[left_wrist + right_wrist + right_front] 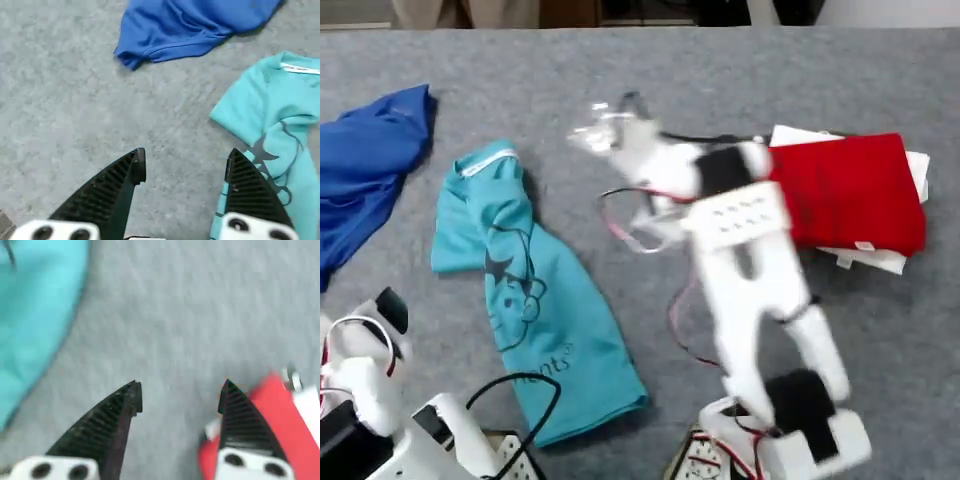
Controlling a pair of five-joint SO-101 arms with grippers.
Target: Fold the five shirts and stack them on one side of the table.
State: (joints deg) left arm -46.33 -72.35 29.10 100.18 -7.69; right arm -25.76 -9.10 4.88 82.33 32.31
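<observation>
Well, left jaws and right jaws both gape wide, holding nothing; red shirt (pixel 850 190) lies folded atop white cloth (pixel 885 260) on the tabletop's (pixel 720 80) right side, teal shirt (pixel 540 310) and blue shirt (pixel 365 160) rumpled leftward.

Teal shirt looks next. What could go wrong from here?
1. A black cable arcs over the near hem of the teal shirt; dragging the shirt could snag it.
2. The open right gripper is close to the red shirt, folded on white fabric; a swing might shift that stack.
3. The teal shirt lies skewed and rumpled, so a fold may come out uneven.
</observation>
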